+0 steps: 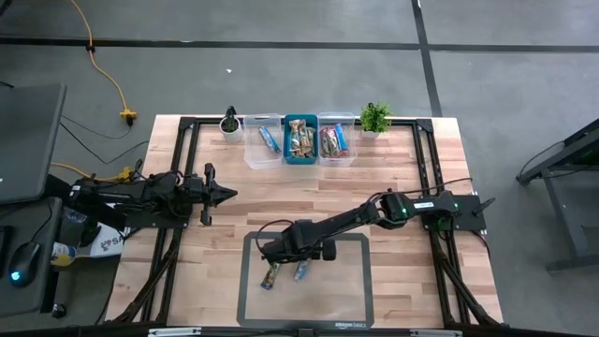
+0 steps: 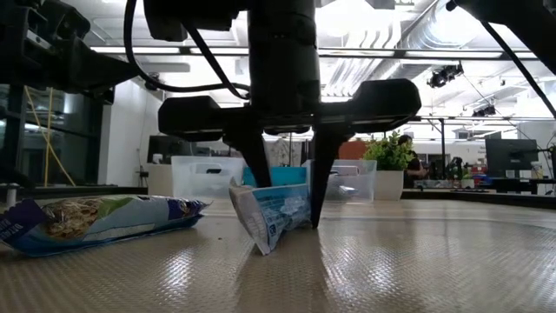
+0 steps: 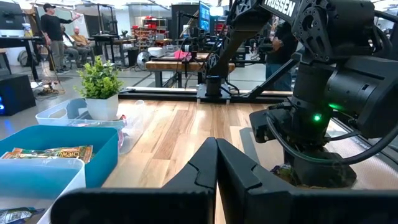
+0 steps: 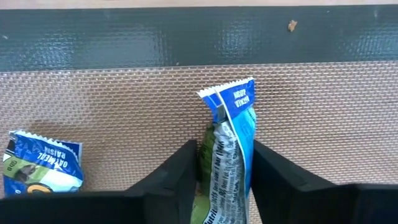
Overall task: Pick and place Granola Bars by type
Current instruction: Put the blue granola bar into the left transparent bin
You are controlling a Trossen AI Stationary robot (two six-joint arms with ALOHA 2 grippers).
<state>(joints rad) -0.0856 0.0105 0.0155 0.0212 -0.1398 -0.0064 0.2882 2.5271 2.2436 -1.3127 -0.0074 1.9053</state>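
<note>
My right gripper point(image 4: 225, 155) points down over the dark mat point(image 1: 351, 290) near the table's front edge. It is shut on a blue granola bar point(image 4: 231, 134), which also shows in the low view point(image 2: 276, 213) and the high view point(image 1: 301, 271). A second blue bar point(image 1: 271, 277) lies flat on the mat beside it; the low view point(image 2: 95, 222) and the right wrist view point(image 4: 40, 165) show it too. My left gripper point(image 1: 227, 194) is shut and empty above the table's left side, clear of the bars. My right gripper pinches the blue bar between its two fingers, on its two long sides point(image 4: 249, 155) around mid-length. The fingers point(image 2: 321, 174) come from above, pointing down, and lie across the bar. The wrapper is crumpled between them. The bar sits tilted, one corner point(image 2: 265, 250) on the mat.
Three bins stand at the table's far edge: a clear one point(image 1: 262, 142) with a blue bar, a blue one point(image 1: 301, 140) with brown and green bars, and a clear one point(image 1: 335, 140) with red and blue bars. Small potted plants point(image 1: 229, 122) point(image 1: 374, 117) flank them.
</note>
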